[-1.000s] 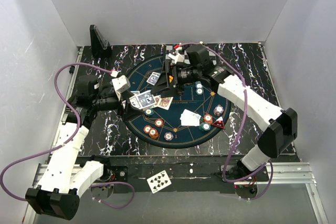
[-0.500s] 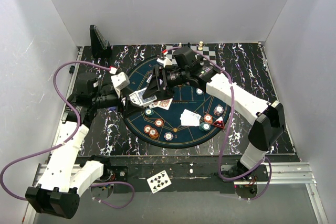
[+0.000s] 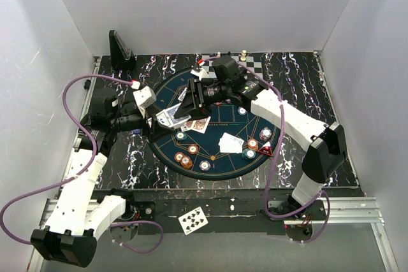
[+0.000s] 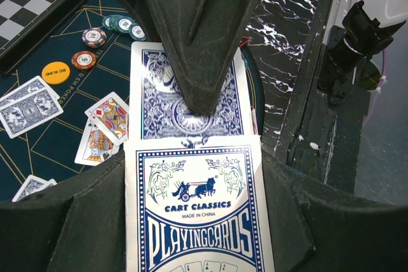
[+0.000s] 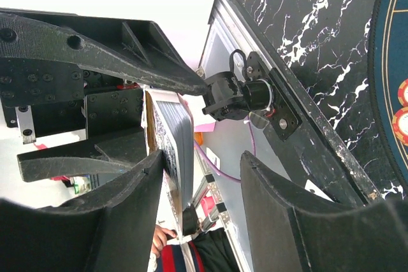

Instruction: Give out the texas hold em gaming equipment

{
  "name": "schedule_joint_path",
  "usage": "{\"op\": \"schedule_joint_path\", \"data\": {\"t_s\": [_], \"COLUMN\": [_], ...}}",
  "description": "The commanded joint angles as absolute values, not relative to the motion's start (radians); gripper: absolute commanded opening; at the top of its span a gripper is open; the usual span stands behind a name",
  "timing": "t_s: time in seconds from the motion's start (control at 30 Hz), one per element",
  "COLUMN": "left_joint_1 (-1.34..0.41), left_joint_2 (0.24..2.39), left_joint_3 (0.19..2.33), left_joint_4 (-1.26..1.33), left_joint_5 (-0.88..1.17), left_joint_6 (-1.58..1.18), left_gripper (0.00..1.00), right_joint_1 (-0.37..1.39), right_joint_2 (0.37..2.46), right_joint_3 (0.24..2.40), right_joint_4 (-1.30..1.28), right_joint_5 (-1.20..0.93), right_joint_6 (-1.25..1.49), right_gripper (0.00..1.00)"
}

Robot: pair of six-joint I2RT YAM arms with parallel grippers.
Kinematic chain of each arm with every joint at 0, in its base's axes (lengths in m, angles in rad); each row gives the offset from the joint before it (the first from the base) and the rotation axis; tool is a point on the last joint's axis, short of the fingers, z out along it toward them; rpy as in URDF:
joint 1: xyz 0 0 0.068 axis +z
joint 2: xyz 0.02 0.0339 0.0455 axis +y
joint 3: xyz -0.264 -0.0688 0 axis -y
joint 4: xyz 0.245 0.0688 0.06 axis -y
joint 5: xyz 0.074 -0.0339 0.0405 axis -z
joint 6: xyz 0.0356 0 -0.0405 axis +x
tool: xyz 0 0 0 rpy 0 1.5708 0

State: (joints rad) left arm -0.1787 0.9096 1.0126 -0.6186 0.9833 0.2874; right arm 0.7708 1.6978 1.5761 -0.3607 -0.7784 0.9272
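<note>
My left gripper point(image 3: 160, 119) is shut on a white-and-blue playing card box point(image 4: 194, 208), held over the left edge of the round mat point(image 3: 223, 165). A blue-backed card point(image 4: 217, 109) sticks out of the box. My right gripper point(image 3: 190, 99) is open around the deck's end: the deck point(image 5: 177, 135) shows edge-on against one of its fingers point(image 5: 121, 202), with a gap to the other. Poker chips point(image 3: 253, 143), a red triangular marker point(image 3: 266, 151) and face-up cards point(image 3: 201, 124) lie on the mat. A yellow disc point(image 4: 55, 71) lies near more chips point(image 4: 94, 36).
A chessboard point(image 3: 255, 63) with pieces is at the back of the table. A black stand point(image 3: 120, 47) is at the back left. One face-up card point(image 3: 193, 220) lies on the front rail between the arm bases. White walls enclose the table.
My right gripper has swung left from the back of the mat to the deck, and its jaws have narrowed. The left gripper keeps holding the box in about the same place.
</note>
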Motion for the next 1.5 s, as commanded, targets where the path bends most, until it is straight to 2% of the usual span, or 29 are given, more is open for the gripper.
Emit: {"op": "schedule_joint_path", "data": {"t_s": [0.0, 0.37, 0.7, 1.2, 1.47], "left_joint_1": [-0.176, -0.176, -0.176, -0.176, -0.176], "left_joint_2": [0.874, 0.876, 0.877, 0.881, 0.882], "left_joint_3": [1.025, 1.023, 1.009, 1.012, 1.005], "left_joint_4": [-0.577, -0.577, -0.578, -0.581, -0.584], "left_joint_5": [1.014, 1.020, 1.011, 1.011, 1.006], "left_joint_6": [0.282, 0.281, 0.287, 0.287, 0.293], "left_gripper": [0.00, 0.00, 0.00, 0.00, 0.00], "right_joint_1": [0.733, 0.712, 0.690, 0.641, 0.597], "right_joint_2": [1.629, 1.566, 1.522, 1.470, 1.433], "right_joint_3": [1.528, 1.479, 1.479, 1.488, 1.503], "right_joint_4": [-0.331, -0.334, -0.362, -0.420, -0.463], "right_joint_5": [-0.766, -0.750, -0.730, -0.732, -0.726], "right_joint_6": [0.931, 0.928, 0.914, 0.881, 0.850], "right_gripper": [0.57, 0.55, 0.40, 0.30, 0.19]}}
